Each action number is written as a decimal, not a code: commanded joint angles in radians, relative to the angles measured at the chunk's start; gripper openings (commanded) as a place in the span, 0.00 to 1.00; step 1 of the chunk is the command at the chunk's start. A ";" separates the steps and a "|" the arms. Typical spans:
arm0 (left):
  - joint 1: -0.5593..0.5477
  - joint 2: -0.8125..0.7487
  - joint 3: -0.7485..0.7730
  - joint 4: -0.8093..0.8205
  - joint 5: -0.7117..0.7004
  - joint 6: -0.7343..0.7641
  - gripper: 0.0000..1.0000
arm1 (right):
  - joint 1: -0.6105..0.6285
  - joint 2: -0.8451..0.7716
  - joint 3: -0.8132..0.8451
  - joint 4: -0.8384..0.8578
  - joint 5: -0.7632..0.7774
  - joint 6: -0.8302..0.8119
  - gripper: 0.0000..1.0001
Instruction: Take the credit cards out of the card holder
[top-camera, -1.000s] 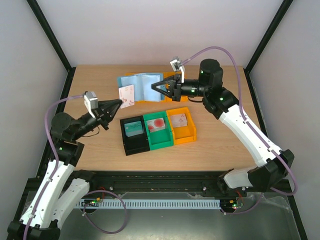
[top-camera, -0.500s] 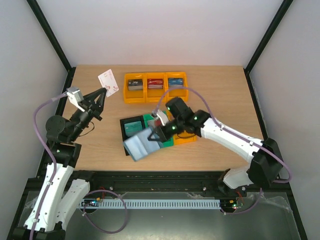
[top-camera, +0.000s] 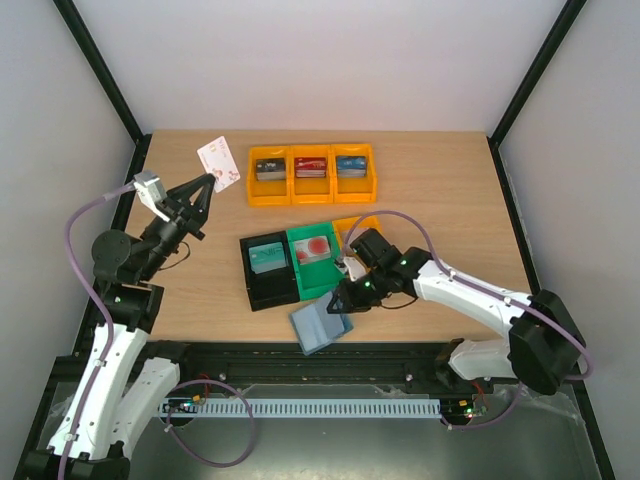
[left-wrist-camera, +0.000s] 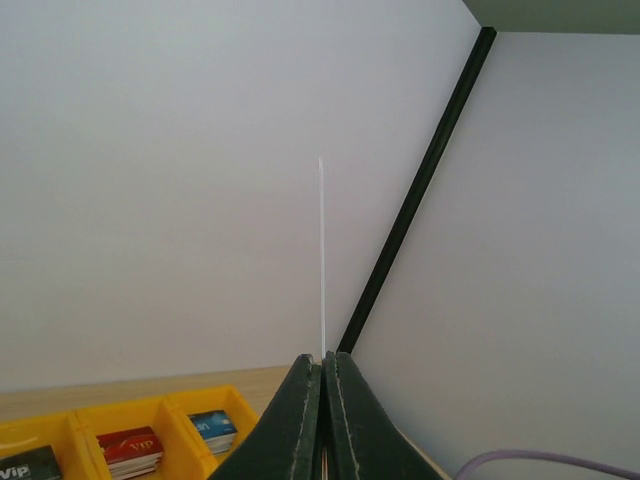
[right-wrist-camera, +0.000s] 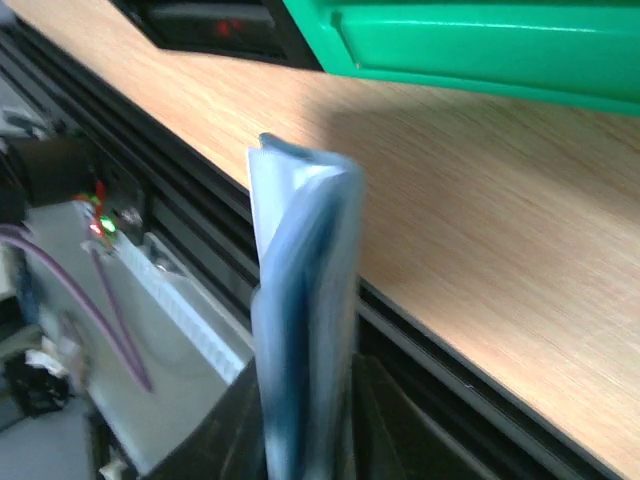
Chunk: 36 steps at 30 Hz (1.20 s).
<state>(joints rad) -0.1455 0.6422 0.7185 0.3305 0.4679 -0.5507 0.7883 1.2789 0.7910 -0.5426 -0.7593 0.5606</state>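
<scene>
My left gripper (top-camera: 207, 186) is shut on a white credit card (top-camera: 219, 163) with red marks and holds it in the air over the table's back left. In the left wrist view the card (left-wrist-camera: 321, 250) shows edge-on, rising from the shut gripper (left-wrist-camera: 322, 366). My right gripper (top-camera: 343, 301) is shut on the folded slate-blue card holder (top-camera: 320, 326), which hangs over the table's front edge. In the right wrist view the card holder (right-wrist-camera: 300, 270) is blurred and edge-on in the gripper (right-wrist-camera: 300, 378).
A yellow three-part bin (top-camera: 310, 175) with stacks of cards stands at the back; it also shows in the left wrist view (left-wrist-camera: 120, 440). A black bin (top-camera: 268, 270), a green bin (top-camera: 316, 262) and an orange bin (top-camera: 362, 228) stand mid-table, each holding a card. The green bin (right-wrist-camera: 480, 45) is close to the right gripper.
My right gripper has carried the card holder from the back of the table, over the bins, to the front edge. My left gripper lifted the card to the back left, then held still.
</scene>
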 joint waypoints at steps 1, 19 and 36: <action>0.004 -0.005 0.001 0.053 0.029 -0.002 0.03 | -0.015 0.052 0.038 -0.205 0.056 -0.021 0.36; 0.001 0.002 0.011 0.252 0.245 -0.067 0.03 | 0.013 0.056 0.737 -0.042 0.059 -0.202 0.92; -0.023 0.031 0.026 0.283 0.319 -0.087 0.03 | 0.065 0.194 0.462 1.417 -0.187 0.390 0.48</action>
<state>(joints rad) -0.1604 0.6628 0.7235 0.5655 0.7704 -0.6270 0.8318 1.4761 1.2190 0.7055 -0.8864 0.9028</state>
